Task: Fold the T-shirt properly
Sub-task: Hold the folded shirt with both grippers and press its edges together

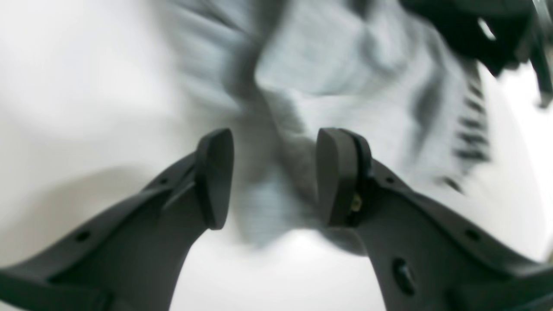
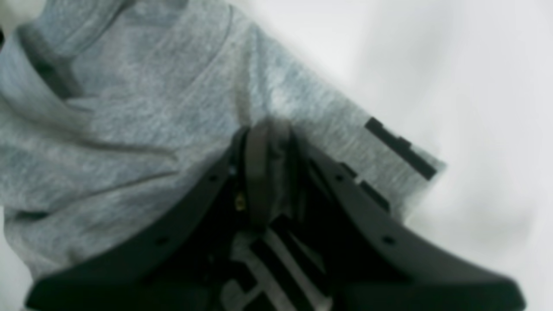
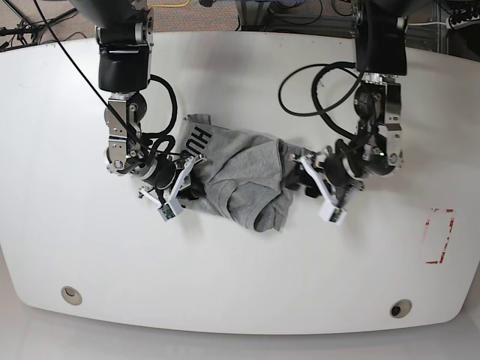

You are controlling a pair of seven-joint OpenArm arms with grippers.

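grey cotton, the t-shirt (image 3: 240,180) lies bunched mid-table (image 3: 240,300), long axis running between the arms (print end toward the right gripper (image 2: 268,172), which pinches a fold); left gripper (image 1: 274,177) spread over its other edge

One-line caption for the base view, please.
Right claw shut on the bunched grey T-shirt; left claw open at its opposite edge.

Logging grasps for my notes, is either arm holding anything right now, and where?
The right end effector pinches a fold of the heather-grey cotton T-shirt near its black print; the left end effector is open, holding nothing.
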